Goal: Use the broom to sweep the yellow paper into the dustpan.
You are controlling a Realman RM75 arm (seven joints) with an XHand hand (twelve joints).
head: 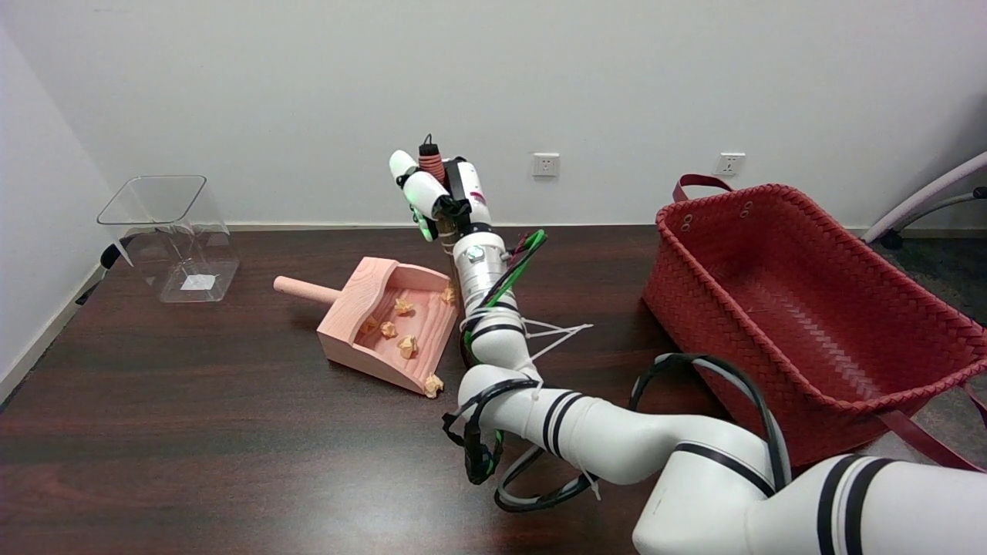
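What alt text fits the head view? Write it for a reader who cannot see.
The right hand grips a broom handle upright beside a pink wooden dustpan holding several yellow paper balls; one ball sits at its lip. A clear container stands far left, a red basket right.

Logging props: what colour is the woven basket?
Red, clearest in the head view: basket at the table's right.
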